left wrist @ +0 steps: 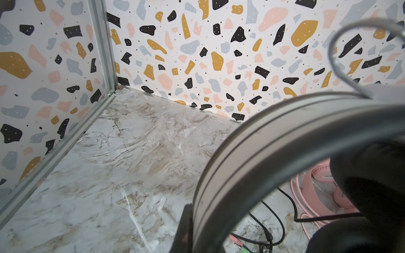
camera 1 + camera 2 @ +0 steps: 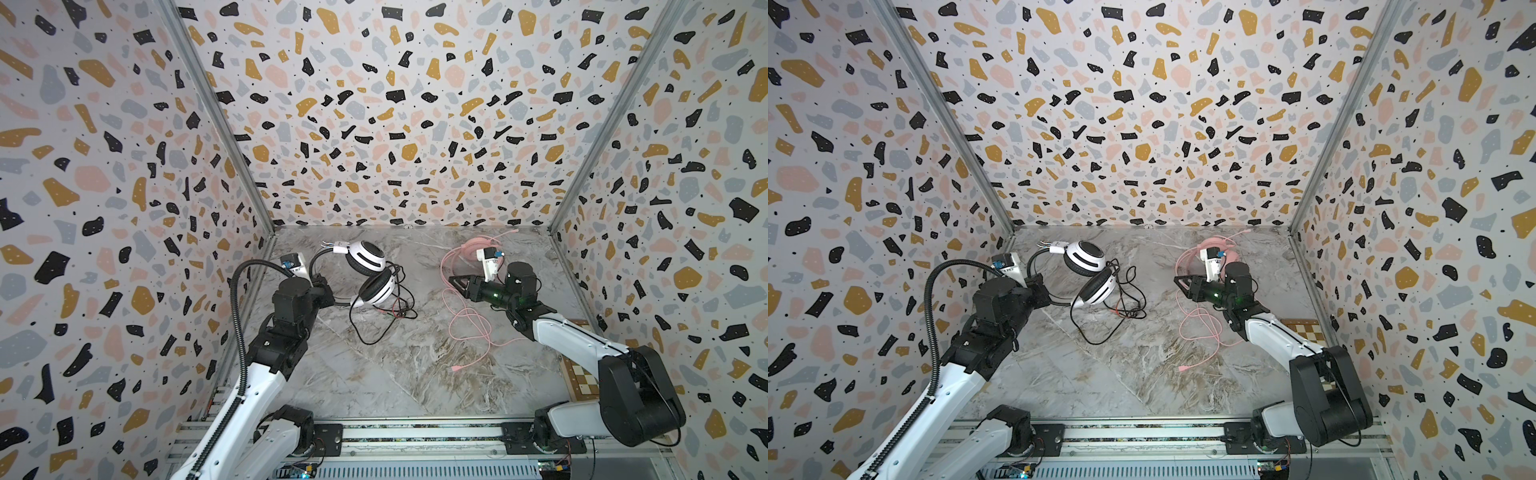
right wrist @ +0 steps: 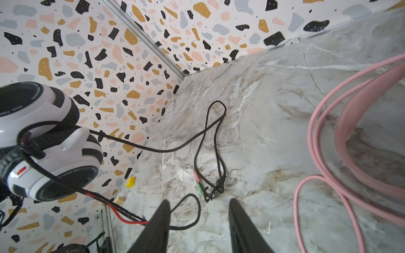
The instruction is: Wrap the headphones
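Top views first. In both of them the left gripper [image 2: 326, 291] is clamped tight on the white headphones [image 2: 365, 257], at the back left of the table [image 2: 415, 374]. The black cable [image 2: 368, 343] trails off the cups in a loose loop on the table. The right gripper [image 2: 457, 283] hangs well above the table between the two sets with its tips aimed at the white one. The pink headphones [image 2: 467, 249] sit just behind it by the back wall, and the pink cable [image 2: 450, 330] sprawls out under and in front of it.

In the left wrist view the band [image 1: 285, 142] fills the frame, all blurry, and runs straight down into the gripper. So it's the band that's being held.

The right wrist view shows the jaws well apart with nothing between them. A slack loop of black cable lies just ahead of one finger. The plugs [image 3: 198, 185] are further out on the table. A turn or two of cable crosses the white cups.

My read is that winding the white set is underway and the pink one hasn't been started. Next, the right gripper probably needs to drop onto that slack loop, pinch it and carry it round the cups while the left holds steady. It's thin cable, so it'd be easy to miss, and the pink cable is close enough to snag.
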Robot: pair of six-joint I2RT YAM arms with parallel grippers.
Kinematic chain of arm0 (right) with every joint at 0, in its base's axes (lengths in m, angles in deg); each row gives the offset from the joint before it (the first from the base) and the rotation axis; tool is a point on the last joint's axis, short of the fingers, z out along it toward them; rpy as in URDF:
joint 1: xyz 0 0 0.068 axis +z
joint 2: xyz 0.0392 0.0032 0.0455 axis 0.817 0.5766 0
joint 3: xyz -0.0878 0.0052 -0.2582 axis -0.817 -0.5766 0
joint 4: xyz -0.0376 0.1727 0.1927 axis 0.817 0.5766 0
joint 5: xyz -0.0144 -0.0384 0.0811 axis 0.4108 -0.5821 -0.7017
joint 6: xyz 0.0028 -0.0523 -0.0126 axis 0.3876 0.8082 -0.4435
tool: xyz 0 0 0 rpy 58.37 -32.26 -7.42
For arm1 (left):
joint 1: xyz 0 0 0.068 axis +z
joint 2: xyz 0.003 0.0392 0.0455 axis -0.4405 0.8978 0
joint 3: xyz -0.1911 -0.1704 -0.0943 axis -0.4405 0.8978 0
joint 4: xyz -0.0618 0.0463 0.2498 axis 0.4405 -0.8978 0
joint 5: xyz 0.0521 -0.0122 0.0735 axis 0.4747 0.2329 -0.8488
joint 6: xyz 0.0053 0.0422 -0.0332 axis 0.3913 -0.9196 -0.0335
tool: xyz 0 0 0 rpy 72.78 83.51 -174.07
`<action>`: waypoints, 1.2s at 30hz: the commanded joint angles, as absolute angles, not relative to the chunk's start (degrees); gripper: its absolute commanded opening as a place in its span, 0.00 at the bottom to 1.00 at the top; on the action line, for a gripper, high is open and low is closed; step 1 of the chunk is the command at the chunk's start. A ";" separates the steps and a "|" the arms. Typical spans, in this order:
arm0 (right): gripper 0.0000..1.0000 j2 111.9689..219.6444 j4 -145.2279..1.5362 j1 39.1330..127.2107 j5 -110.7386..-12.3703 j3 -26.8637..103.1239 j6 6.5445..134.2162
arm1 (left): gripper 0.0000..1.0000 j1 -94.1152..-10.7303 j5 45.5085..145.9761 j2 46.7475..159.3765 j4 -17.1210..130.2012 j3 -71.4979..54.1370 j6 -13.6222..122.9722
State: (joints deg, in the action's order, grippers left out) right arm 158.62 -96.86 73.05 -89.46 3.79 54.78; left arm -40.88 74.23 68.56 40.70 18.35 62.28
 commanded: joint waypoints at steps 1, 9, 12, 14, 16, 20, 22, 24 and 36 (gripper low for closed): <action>0.51 162.97 -94.65 72.78 -98.03 9.11 58.29 | 0.00 -40.64 77.77 68.24 46.34 13.25 60.95; 0.89 163.56 -100.92 78.75 -111.55 12.37 61.94 | 0.00 -40.64 78.74 69.15 45.59 12.61 61.15; 0.87 164.03 -104.82 80.78 -114.92 11.78 62.21 | 0.00 -40.64 79.79 69.21 46.06 12.78 61.54; 0.86 164.83 -112.15 82.33 -117.57 10.62 58.98 | 0.00 -40.63 80.04 69.41 45.87 12.54 61.62; 0.85 166.53 -118.21 84.06 -119.73 10.53 55.34 | 0.00 -40.57 80.33 69.69 45.24 11.88 61.37; 0.84 170.04 -123.63 87.27 -119.74 12.37 51.64 | 0.00 -40.55 81.09 69.76 44.44 11.33 61.25; 0.82 171.33 -127.61 88.49 -119.96 13.22 48.97 | 0.00 -40.57 81.31 69.69 44.33 11.62 61.43; 0.78 172.50 -130.62 89.59 -119.96 14.46 46.46 | 0.00 -40.55 81.27 69.61 44.24 11.97 61.59; 0.22 172.90 -124.05 90.39 -116.88 17.53 49.84 | 0.00 -40.50 82.31 70.42 43.67 11.93 61.26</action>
State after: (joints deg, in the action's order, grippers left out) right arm 174.47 -126.74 90.75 -117.43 16.19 47.72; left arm -40.74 81.14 71.18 38.52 14.52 60.11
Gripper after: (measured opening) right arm 0.271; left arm 0.058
